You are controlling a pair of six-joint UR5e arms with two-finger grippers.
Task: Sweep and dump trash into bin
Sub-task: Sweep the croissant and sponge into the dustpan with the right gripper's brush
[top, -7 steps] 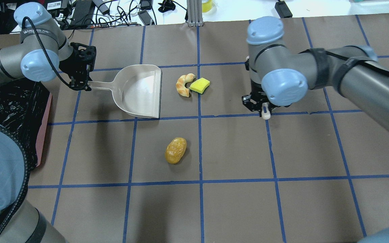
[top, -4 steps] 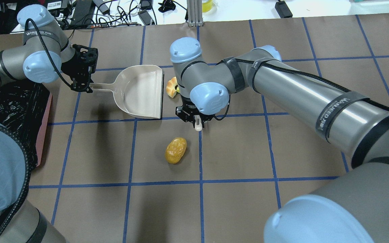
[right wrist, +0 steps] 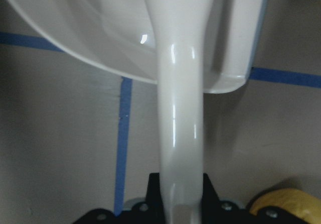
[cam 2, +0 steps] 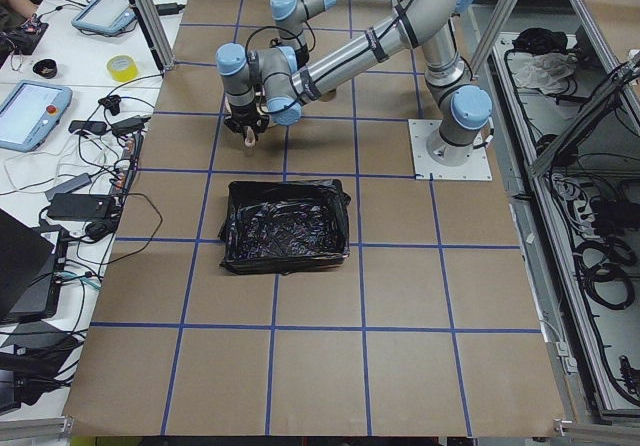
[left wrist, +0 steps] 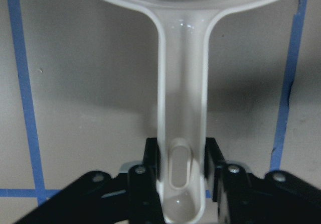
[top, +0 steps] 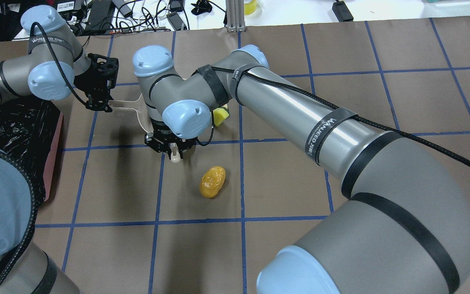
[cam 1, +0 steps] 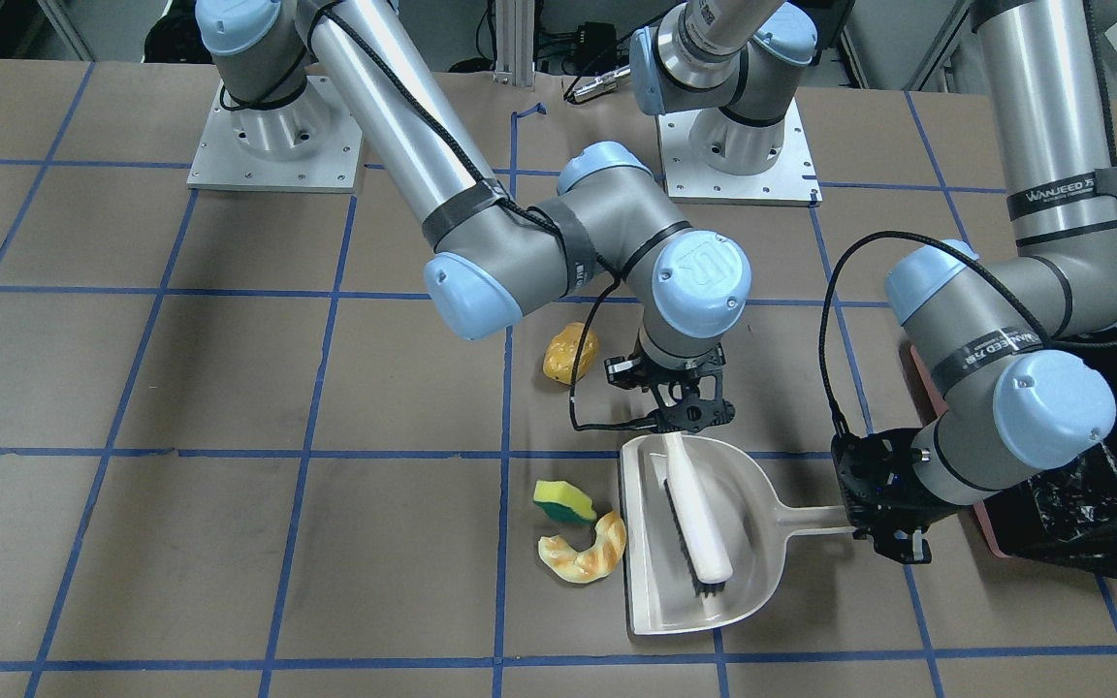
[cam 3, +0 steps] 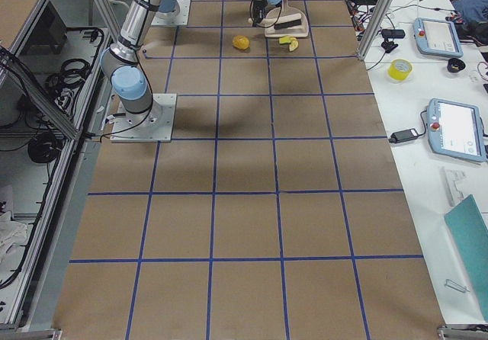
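While the right claw pinches a brush, the potato lump lies nearby.

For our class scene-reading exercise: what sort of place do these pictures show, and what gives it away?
Probably a robotics lab test cell: two robot arms bolted to base plates on a table marked with a blue tape grid, with teach pendants and loose cables on side benches.

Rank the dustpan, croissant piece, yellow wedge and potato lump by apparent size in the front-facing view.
1. dustpan
2. croissant piece
3. yellow wedge and potato lump: these look about alike, so they are not ranked against each other.
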